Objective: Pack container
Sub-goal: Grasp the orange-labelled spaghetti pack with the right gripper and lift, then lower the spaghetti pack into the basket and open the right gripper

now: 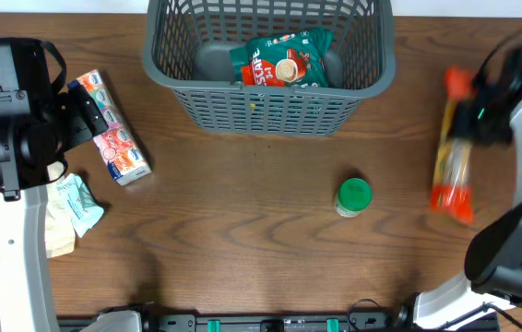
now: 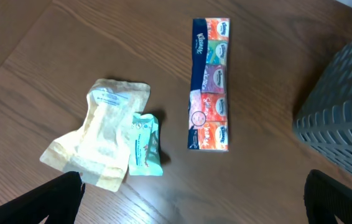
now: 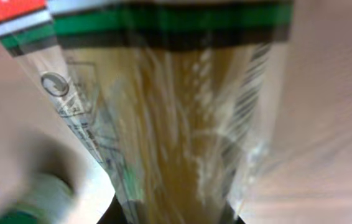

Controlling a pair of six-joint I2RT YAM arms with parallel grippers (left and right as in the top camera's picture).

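Dark grey, lattice-walled container [image 1: 270, 112] stands upright and open-topped at the far middle of the counter [image 1: 243, 212], a green snack packet [image 1: 284, 60] lying inside.

Green packet [image 1: 284, 60] inside container [image 1: 270, 112]

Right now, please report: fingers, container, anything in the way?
Left fingers open, empty. Right fingers shut on spaghetti packet. Container holds one green bag. Green-lidded jar on table, apart from container.
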